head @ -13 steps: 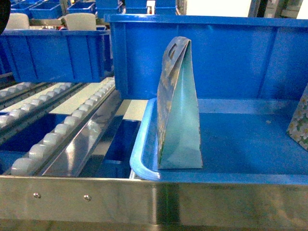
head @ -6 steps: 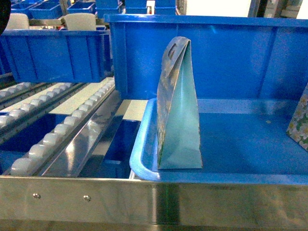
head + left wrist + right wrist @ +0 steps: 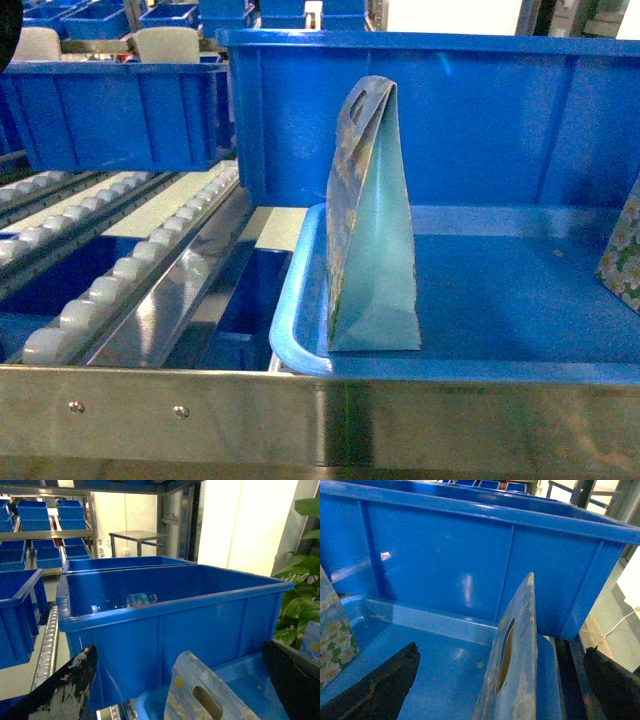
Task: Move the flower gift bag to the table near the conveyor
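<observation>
Nearest the head camera runs a shiny steel rail (image 3: 320,420) across the front of the racking. Just behind it the flower gift bag (image 3: 370,230) stands upright on the floor of a shallow blue tray (image 3: 300,300), close to the tray's left front corner, its pale-teal side facing the camera and its handle hole at the top.

The left gripper (image 3: 180,690) is spread wide, one dark finger low at the left of its wrist view and the other at the right edge, with the bag's top rising between them; it holds nothing. The right gripper (image 3: 505,680) is likewise wide open and empty, the second bag's thin edge and handle slot standing between its fingers.

The risks follow from that. The bag is tall, narrow at the top and probably light, so a finger nudging one face before the other could tip it over. Closing on the flimsy paper near the handle could crease it or let it slip. Two sets of jaws over one tray could also collide.

A second flowered bag (image 3: 625,255) stands at the tray's right edge. Left of the tray the conveyor (image 3: 120,270) slopes away. Behind the bag is a tall blue bin (image 3: 480,110), whose wall a lifted bag could strike. A steel bench is in view beyond the blue bins.
</observation>
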You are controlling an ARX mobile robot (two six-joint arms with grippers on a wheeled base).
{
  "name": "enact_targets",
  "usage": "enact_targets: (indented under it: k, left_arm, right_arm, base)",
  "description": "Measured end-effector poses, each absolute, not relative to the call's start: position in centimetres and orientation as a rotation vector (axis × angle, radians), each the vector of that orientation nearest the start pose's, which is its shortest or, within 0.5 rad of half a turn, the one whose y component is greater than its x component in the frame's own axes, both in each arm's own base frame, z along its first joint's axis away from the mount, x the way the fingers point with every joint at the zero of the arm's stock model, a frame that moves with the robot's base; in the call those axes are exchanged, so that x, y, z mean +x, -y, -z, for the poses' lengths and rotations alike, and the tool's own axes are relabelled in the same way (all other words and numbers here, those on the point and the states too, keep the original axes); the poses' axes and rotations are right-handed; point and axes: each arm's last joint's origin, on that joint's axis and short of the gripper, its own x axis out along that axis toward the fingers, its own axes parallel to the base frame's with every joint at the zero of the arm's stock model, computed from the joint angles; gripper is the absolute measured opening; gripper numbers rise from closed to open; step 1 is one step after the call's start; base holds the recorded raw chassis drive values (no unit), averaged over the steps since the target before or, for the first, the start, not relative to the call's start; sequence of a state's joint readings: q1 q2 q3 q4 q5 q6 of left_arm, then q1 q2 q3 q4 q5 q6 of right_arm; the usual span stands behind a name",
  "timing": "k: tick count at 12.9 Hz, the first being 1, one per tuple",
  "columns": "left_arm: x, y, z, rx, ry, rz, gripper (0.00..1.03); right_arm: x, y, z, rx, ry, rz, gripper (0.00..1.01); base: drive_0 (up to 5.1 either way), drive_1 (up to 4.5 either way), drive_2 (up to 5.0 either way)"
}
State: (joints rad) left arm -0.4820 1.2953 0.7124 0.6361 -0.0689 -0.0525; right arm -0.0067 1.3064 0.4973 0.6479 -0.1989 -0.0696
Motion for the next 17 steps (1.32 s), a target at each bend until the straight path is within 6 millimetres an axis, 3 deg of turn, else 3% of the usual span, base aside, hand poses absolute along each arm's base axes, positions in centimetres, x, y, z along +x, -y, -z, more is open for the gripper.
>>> enact_targets:
  k: [1,3,5,8,12,17]
  left_arm:
    - [25.1,12.9,-27.8,-0.066,0.041,0.414,0.98]
    - [25.1,12.9,-27.8,-0.066,0.041,0.414,0.98]
    - [25.1,12.9,-27.8,-0.066,0.041,0.414,0.98]
    - [25.1,12.9,-27.8,-0.066,0.041,0.414,0.98]
    - [25.1,12.9,-27.8,-0.066,0.041,0.414,0.98]
    - [25.1,12.9,-27.8,-0.066,0.041,0.414,0.98]
  right_arm:
    - [25.7,-0.4,-20.5,-0.054,-0.162,-0.197,0.98]
    - [25.6,-0.4,-20.3,-0.054,-0.161,-0.197,0.76]
    - [25.4,-0.4,-19.9,-0.057,-0.172,-0.201,0.43]
    - [25.1,-0.2,-19.6,-0.057,-0.168,-0.195,0.05]
    - [23.5,0.3,-21.2,-0.059,-0.091,-0.162,0.02]
    - [19.3,2.6,-24.5,-0.052,0.049,-0.071,0.02]
  base:
    - [0.0,0.00,0.0]
    - [0.0,0.00,0.0]
    - [0.0,0.00,0.0]
    - [0.0,0.00,0.0]
    - [0.0,0.00,0.0]
    - [0.0,0.00,0.0]
